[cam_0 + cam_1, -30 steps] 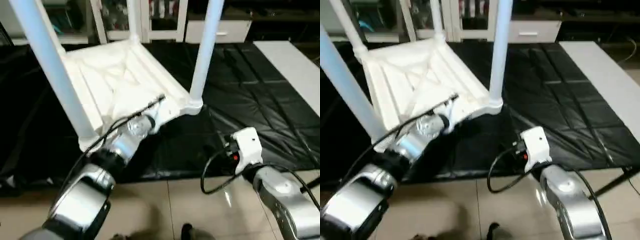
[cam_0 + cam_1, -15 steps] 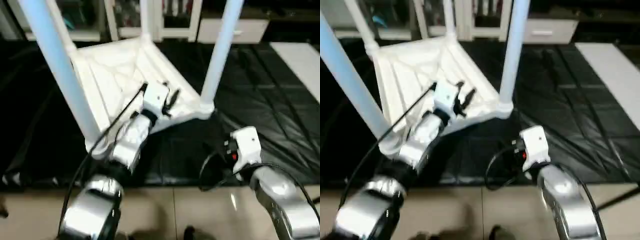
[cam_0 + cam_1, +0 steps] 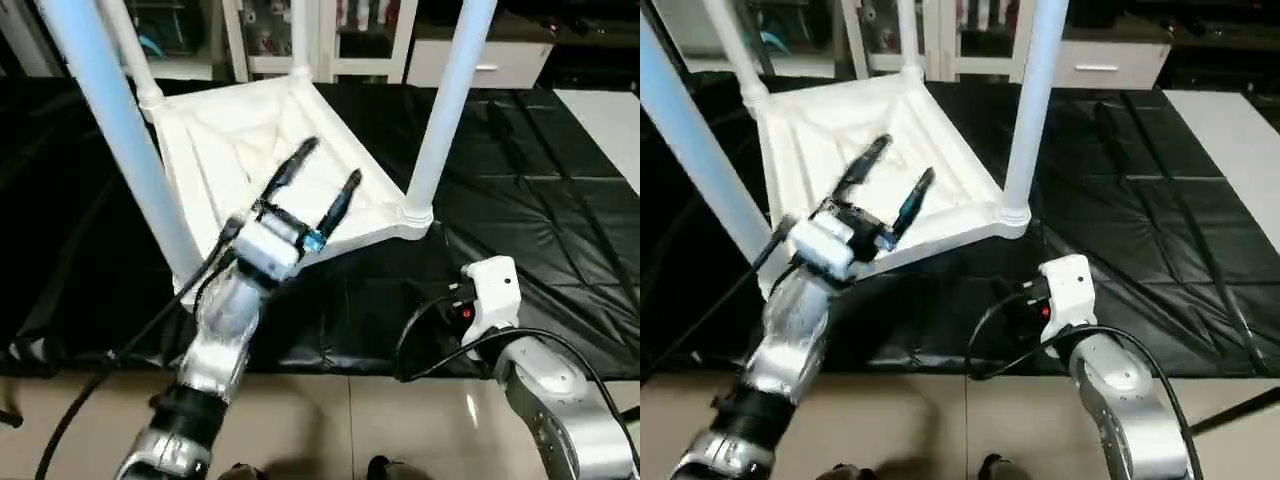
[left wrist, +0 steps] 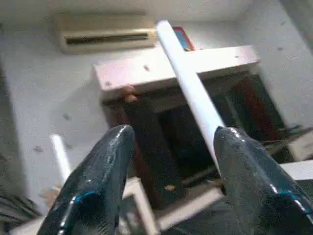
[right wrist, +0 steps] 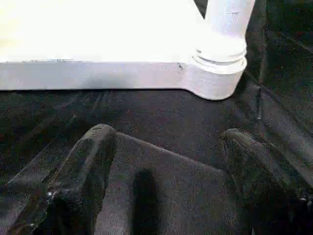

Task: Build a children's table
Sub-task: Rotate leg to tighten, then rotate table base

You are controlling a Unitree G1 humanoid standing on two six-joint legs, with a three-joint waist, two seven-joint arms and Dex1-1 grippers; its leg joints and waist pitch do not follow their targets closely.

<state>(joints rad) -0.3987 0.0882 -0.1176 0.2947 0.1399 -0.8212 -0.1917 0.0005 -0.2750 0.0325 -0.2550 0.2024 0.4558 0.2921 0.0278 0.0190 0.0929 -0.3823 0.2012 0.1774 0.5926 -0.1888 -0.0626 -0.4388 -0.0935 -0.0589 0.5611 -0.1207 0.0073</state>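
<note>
The children's table lies upside down on the black mat, its white ribbed top (image 3: 240,150) facing up. White legs stand in its corner sockets: a near left leg (image 3: 110,130) and a near right leg (image 3: 445,110), with others behind. My left gripper (image 3: 327,175) is lifted above the top's near edge, fingers pointing up, open and empty. In the left wrist view its fingertips (image 4: 122,134) frame a leg (image 4: 190,88) farther off. My right gripper (image 5: 168,134) hovers low over the mat, open and empty, facing the near right corner socket (image 5: 220,73).
A black mat (image 3: 520,170) covers the work table under the children's table, with beige tiles (image 3: 330,420) in front. White cabinets (image 3: 450,60) stand at the back and a white board (image 3: 610,110) lies at the far right. Black cables run along both forearms.
My left gripper rose from the top's near edge, turned its fingers upward and opened wider. The right arm has kept its place. The camera view shifted slightly.
</note>
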